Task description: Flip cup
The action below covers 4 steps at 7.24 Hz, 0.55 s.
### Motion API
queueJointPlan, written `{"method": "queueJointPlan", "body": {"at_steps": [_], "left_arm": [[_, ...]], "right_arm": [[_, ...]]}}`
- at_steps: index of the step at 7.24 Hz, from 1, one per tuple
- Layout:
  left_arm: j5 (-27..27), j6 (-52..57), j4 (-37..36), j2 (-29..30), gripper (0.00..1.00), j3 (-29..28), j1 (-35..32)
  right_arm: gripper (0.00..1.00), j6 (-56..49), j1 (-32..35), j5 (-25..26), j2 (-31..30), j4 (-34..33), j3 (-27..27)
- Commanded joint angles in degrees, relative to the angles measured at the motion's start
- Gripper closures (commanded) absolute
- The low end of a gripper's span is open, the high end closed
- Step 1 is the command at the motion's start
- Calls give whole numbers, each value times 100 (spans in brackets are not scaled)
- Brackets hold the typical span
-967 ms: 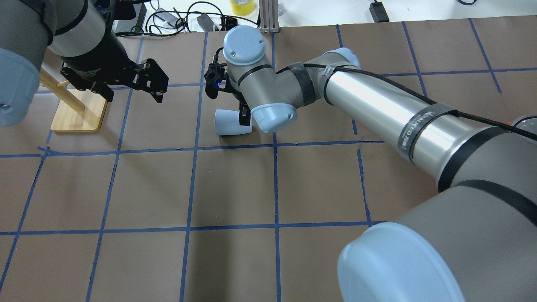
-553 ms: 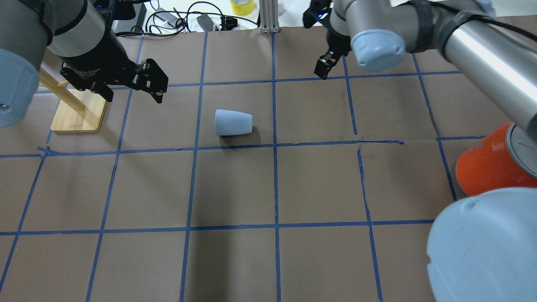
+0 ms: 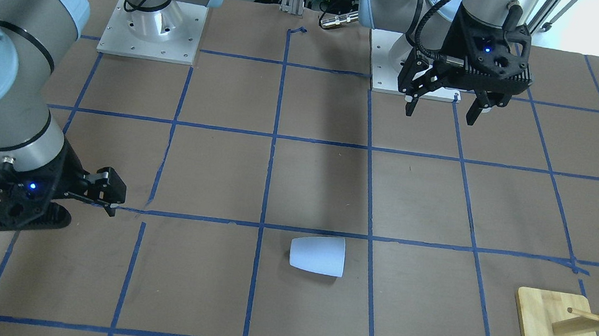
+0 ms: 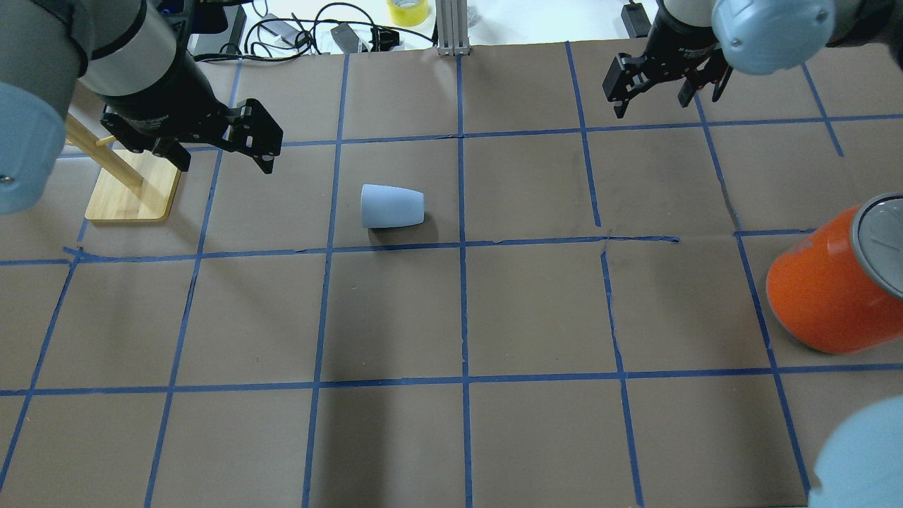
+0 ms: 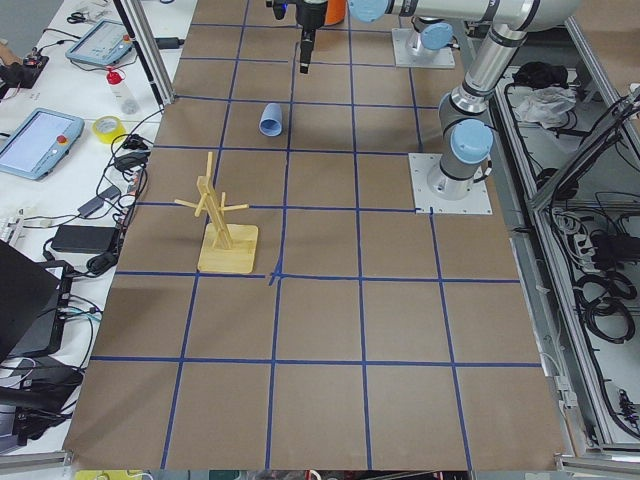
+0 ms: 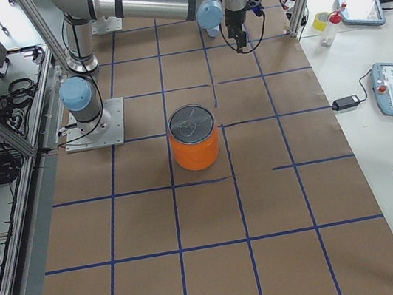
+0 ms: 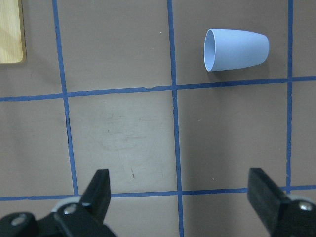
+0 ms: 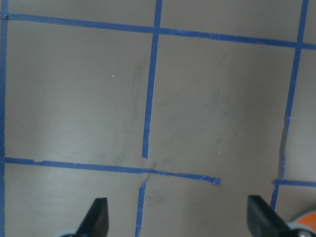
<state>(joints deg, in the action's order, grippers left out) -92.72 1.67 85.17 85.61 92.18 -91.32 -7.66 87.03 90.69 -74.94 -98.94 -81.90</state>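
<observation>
I am seeing the right gripper [image 4: 652,99] withdrawing to the upper right, released. The cup [image 4: 392,206] is still lying sideways, unflipped; the left gripper [image 3: 439,115] is idling, also released.

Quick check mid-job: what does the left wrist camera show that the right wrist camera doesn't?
Only the left wrist view: the small pale blue-grey tapered plastic cup, lying on its side, and an edge of the pale wooden stand base.
Only the right wrist view: a sliver of the orange can in the bottom corner.
Both: the brown paper table with its blue tape grid, and an open, empty gripper, the left gripper and the right gripper.
</observation>
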Motion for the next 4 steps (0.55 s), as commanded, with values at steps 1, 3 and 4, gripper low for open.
{"method": "queueJointPlan", "body": {"at_steps": [1, 3, 4], "left_arm": [[35, 0, -17, 17, 0, 1, 26], [122, 0, -96, 261, 0, -7, 70], [567, -17, -201, 611, 0, -7, 114]], "right_arm": [[0, 414, -1, 88, -426, 428, -28], [0, 554, -1, 29, -451, 454, -28], [0, 816, 16, -85, -521, 559, -19]]}}
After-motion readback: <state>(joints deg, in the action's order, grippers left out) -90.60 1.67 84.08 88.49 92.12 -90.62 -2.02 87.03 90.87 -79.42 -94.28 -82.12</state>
